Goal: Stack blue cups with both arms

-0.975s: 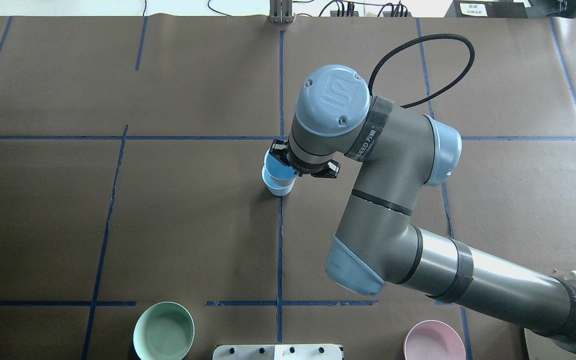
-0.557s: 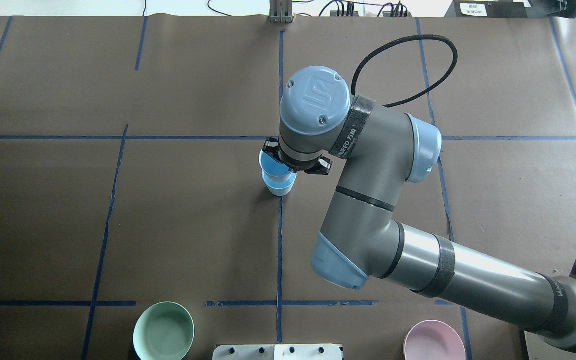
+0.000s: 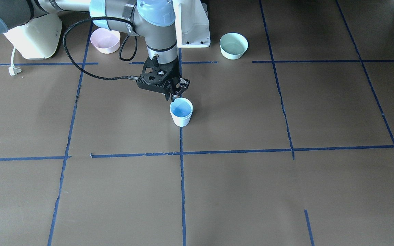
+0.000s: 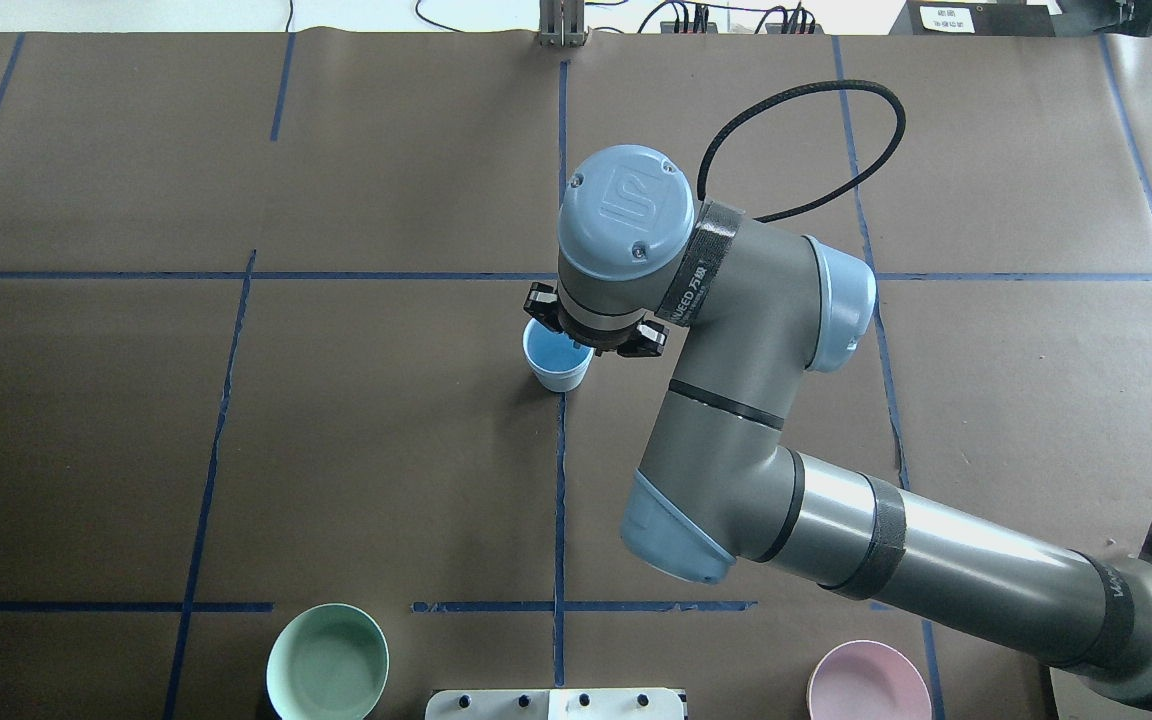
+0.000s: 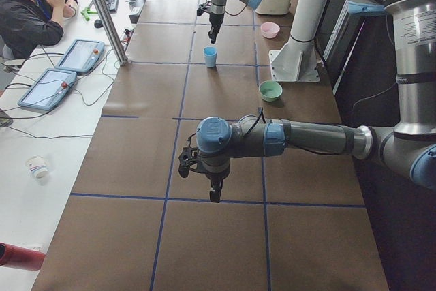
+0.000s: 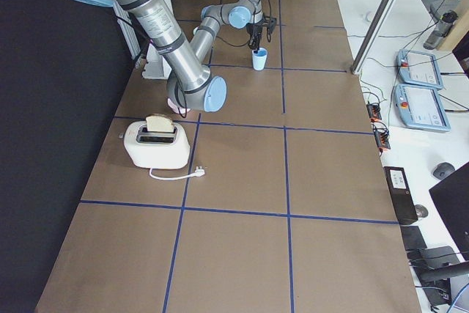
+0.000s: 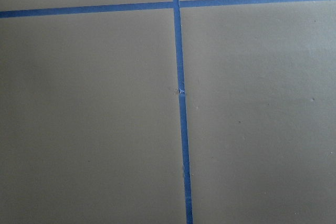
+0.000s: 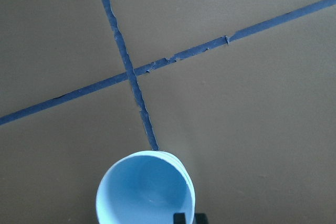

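The blue cups (image 3: 181, 116), two small pale tapered plastic tumblers with brighter insides, sit nested one in the other. The stack is upright on the brown paper-covered bench (image 3: 286, 191), on a blue tape line (image 3: 182, 164) near mid-bench. The right wrist view shows a double rim, so both are there; the other views read as one cup.

The black right fingers (image 3: 172, 98), on the grey tubular right arm (image 4: 936, 560), point down at the stack's rim on the robot side. In the wrist view one tip is inside the wall and one outside, with a narrow gap. They are opening to let go of the wall.

The left fingers (image 5: 214, 194) hang over bare bench by a tape crossing, well apart from the stack. They show only in the side view, so apart or together: cannot tell.

Progress, my read: stacking looks done. What's left is freeing the rim and lifting the arm away.

Counts:
- 2 blue cups
- 1 wide mint-green bowl (image 3: 233, 54)
- 1 wide pink bowl (image 3: 105, 48)
- 1 cream toaster (image 6: 154, 150)
- 2 arms: the right one plus the left arm (image 5: 306, 138)
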Controlling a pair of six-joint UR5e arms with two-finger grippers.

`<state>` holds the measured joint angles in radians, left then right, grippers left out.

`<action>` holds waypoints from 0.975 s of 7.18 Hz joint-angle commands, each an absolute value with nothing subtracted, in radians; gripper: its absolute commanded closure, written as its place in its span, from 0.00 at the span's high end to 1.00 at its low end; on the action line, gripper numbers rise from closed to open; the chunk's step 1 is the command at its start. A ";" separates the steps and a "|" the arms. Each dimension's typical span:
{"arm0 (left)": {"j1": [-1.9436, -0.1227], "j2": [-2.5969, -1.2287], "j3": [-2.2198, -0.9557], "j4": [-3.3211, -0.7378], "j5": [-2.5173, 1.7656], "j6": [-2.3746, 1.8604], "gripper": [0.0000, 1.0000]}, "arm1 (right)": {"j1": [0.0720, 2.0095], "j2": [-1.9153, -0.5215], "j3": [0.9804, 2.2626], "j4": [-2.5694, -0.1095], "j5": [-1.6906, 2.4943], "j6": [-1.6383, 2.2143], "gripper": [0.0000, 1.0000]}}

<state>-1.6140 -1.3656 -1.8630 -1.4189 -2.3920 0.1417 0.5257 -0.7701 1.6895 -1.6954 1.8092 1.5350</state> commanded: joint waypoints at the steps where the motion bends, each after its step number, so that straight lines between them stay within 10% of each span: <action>1: -1.614 -1.368 -1.852 -1.419 -2.391 0.140 1.00 | 0.572 -0.781 1.701 -1.697 1.853 1.434 1.00; 7: -1.611 -1.391 -1.836 -1.417 -2.385 0.146 1.00 | 1.292 -1.378 1.707 -1.694 2.383 0.080 1.00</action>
<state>-1.6103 -1.3909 -1.8455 -1.4184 -2.3892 0.1442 1.1539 -1.2283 1.7062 -1.6947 2.3317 0.3608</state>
